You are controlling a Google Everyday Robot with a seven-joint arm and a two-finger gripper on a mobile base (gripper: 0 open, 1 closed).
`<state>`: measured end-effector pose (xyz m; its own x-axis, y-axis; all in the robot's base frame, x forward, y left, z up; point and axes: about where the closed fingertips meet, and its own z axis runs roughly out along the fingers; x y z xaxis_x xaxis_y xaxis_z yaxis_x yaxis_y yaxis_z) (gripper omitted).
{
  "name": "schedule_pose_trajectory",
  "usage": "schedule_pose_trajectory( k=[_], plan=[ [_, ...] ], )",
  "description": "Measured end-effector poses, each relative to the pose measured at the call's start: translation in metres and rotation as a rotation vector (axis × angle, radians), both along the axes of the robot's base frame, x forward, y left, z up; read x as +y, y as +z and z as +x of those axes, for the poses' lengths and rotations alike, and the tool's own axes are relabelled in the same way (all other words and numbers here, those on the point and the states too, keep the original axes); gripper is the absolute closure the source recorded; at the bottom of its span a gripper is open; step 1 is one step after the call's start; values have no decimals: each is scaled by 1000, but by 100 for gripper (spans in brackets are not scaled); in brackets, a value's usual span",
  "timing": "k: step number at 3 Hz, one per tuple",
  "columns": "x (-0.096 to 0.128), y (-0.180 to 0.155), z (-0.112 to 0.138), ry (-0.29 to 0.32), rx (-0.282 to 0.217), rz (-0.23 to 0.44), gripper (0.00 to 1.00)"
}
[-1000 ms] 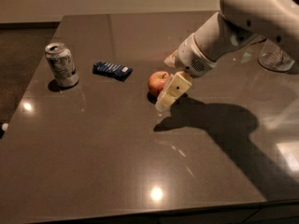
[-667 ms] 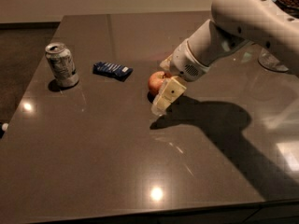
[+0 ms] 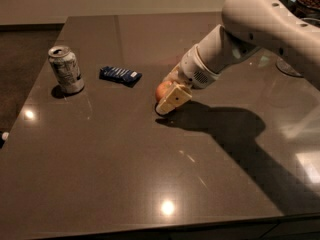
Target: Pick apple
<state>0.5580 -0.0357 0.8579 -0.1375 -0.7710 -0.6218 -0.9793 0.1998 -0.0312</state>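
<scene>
The apple (image 3: 161, 90) is small, red with a yellowish patch, and sits on the dark table (image 3: 125, 174) near its middle. Only its left side shows. My gripper (image 3: 167, 98) has come down at the apple's right and front, low to the table top. Its cream-coloured tip covers the rest of the apple. The white arm (image 3: 260, 19) reaches in from the upper right.
A silver soda can (image 3: 65, 69) stands at the left. A flat blue packet (image 3: 120, 75) lies between the can and the apple. A glass item (image 3: 295, 64) stands at the back right behind the arm. The table's front edge runs along the bottom.
The arm has moved left and down. The gripper now sits lower against the apple and hides more of it. The can and the packet have not moved.
</scene>
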Motion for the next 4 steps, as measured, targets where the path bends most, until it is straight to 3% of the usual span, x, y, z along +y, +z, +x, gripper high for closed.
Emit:
schedule_pose_trajectory(
  k=[1, 2, 4],
  plan=[
    [-8, 11, 3, 1, 7, 34, 70],
    [-23, 44, 5, -6, -5, 84, 99],
    [-49, 100, 8, -25, -60, 136, 100]
  ],
)
